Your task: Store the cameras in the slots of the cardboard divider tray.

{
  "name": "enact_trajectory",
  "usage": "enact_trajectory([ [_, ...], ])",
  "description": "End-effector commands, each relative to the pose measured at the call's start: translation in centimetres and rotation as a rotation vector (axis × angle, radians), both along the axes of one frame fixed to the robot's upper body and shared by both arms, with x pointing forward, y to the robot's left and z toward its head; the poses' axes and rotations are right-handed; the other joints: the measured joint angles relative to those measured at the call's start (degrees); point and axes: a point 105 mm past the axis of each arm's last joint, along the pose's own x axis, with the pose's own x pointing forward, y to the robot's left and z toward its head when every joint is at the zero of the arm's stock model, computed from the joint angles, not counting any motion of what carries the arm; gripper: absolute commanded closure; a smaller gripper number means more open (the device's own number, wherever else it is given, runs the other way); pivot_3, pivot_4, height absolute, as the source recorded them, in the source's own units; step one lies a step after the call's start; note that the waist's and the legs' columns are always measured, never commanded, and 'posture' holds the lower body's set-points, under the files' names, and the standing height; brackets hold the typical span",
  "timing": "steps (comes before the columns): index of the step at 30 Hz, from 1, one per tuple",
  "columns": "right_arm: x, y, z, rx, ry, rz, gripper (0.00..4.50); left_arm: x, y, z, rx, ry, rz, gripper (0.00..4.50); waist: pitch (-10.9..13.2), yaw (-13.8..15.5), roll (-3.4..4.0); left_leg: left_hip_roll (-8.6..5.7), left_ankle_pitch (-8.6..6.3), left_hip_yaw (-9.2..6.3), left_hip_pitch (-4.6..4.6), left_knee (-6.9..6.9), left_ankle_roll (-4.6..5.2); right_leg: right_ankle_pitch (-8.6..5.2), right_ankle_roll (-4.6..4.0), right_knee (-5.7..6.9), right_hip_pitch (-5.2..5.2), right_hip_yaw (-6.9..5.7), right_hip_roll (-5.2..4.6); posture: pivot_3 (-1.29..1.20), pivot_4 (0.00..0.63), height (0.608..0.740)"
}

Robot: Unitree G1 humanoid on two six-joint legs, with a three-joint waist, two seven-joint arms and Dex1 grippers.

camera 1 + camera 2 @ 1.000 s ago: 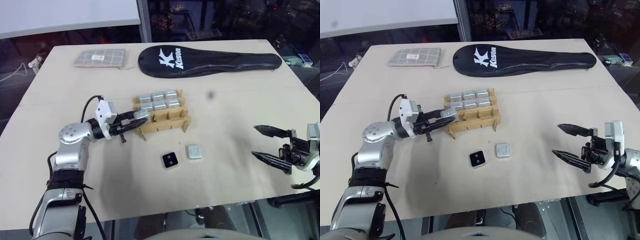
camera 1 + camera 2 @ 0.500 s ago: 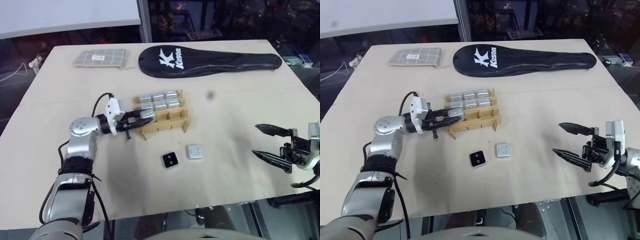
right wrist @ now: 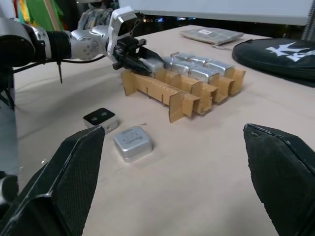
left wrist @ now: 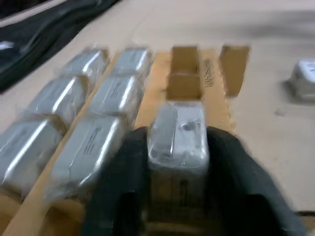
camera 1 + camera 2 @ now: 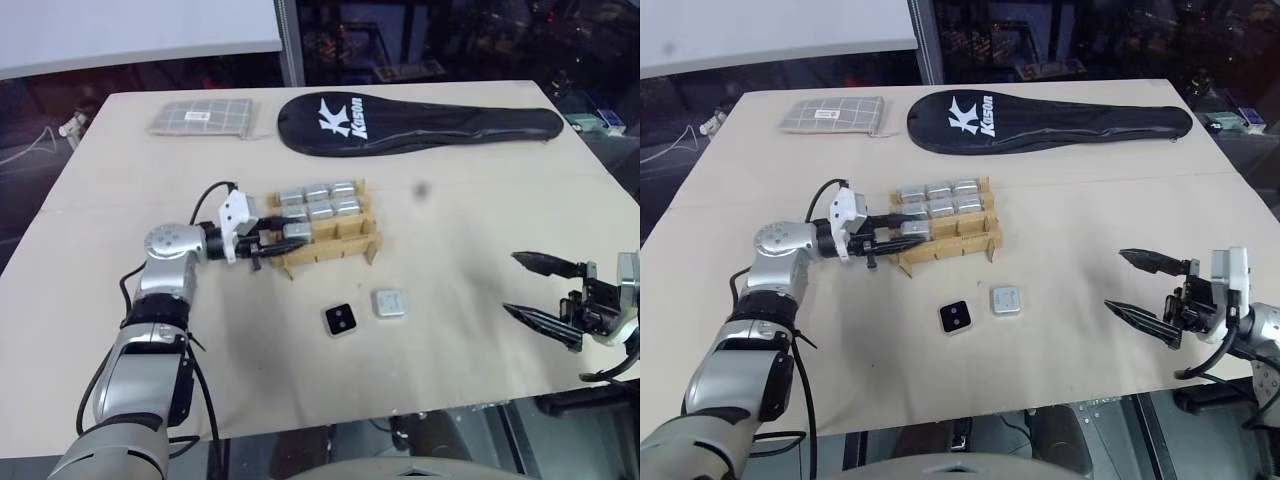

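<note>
The left gripper (image 5: 285,240) sits at the near-left corner of the cardboard tray (image 5: 362,244). A wrapped camera (image 4: 178,132) lies between its fingers (image 4: 235,167) in the corner slot; whether they grip it cannot be told. Six slots behind hold cameras. Two cameras (image 5: 365,312) lie on the table (image 5: 450,200). The right gripper (image 5: 545,290) stands wide open, empty, well apart.

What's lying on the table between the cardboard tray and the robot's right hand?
Two loose cameras: a black-faced one and a silver one, near the cardboard tray. From them to the right hand the table is bare, as the eye views show.
</note>
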Motion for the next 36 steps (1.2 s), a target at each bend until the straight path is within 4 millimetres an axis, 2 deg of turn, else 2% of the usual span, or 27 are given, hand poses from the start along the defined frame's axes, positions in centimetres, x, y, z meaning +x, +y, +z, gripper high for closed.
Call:
enact_trajectory([
  [1,-0.1,-0.1,1.0,-0.008,-0.059,-0.009,0.00,0.0,0.4,0.8,0.045,-0.030,-0.008,0.61,0.00,0.01,0.00,0.00,0.00,0.00,0.00,0.00,0.00,0.00,0.00,0.00,0.00,0.00,0.00,0.00,0.150,0.740],
  [2,0.0,-0.1,0.9,-0.015,-0.061,-0.017,0.00,-0.1,0.4,1.6,0.031,-0.033,-0.014,0.04,0.00,0.02,0.00,0.00,0.00,-0.02,-0.01,0.00,0.00,0.00,0.00,0.00,0.00,-0.01,0.00,0.00,0.150,0.740],
  [7,0.5,0.3,0.8,-0.036,-0.064,-0.022,0.00,-2.0,0.5,6.2,0.011,-0.081,-0.064,0.01,0.02,-0.29,-0.01,0.03,0.00,-0.05,-0.09,0.00,0.00,0.00,0.00,-0.01,-0.05,-0.03,0.00,0.00,0.150,0.740],
  [11,0.7,1.9,-0.5,-0.106,-0.031,0.047,0.00,-5.1,1.0,8.0,0.064,-0.045,-0.081,0.01,0.03,-0.59,0.01,0.08,0.00,-0.12,-0.09,-0.07,0.00,0.00,-0.01,0.00,-0.15,0.03,0.00,0.00,0.150,0.740],
  [18,2.6,6.7,-2.4,-0.211,0.015,0.202,0.00,-10.2,2.2,9.0,0.140,0.051,-0.041,0.01,0.09,-0.54,0.10,0.25,0.00,-0.08,-0.05,-0.06,0.00,-0.27,-0.02,0.04,-0.24,0.09,0.00,0.00,0.150,0.740],
  [23,3.7,9.6,-4.8,-0.389,0.022,0.344,0.00,-12.8,3.0,8.8,0.164,0.077,0.031,0.01,0.12,-0.31,0.14,0.26,0.00,0.03,-0.10,-0.08,-0.01,-0.27,-0.05,0.02,-0.30,0.06,-0.01,0.00,0.150,0.740],
  [27,4.5,11.7,-5.2,-0.402,0.012,0.409,0.00,-14.6,3.5,8.4,0.157,0.112,0.093,0.01,0.14,-0.26,0.13,0.22,0.00,0.06,-0.18,-0.08,-0.01,-0.27,-0.08,-0.01,-0.32,-0.02,-0.04,0.00,0.150,0.740],
  [32,5.2,13.7,-5.7,-0.430,0.026,0.460,0.00,-16.0,4.2,7.8,0.167,0.118,0.164,0.01,0.17,-0.24,0.19,0.21,0.01,0.08,-0.13,-0.08,-0.02,-0.27,-0.08,0.00,-0.32,-0.02,-0.03,0.00,0.150,0.740],
  [36,5.4,14.0,-6.2,-0.460,0.080,0.472,0.00,-16.5,4.2,7.7,0.169,0.137,0.179,0.01,0.17,-0.21,0.19,0.21,0.01,0.08,-0.11,-0.08,-0.03,-0.21,-0.16,0.00,-0.31,0.00,-0.05,0.00,0.150,0.740],
])
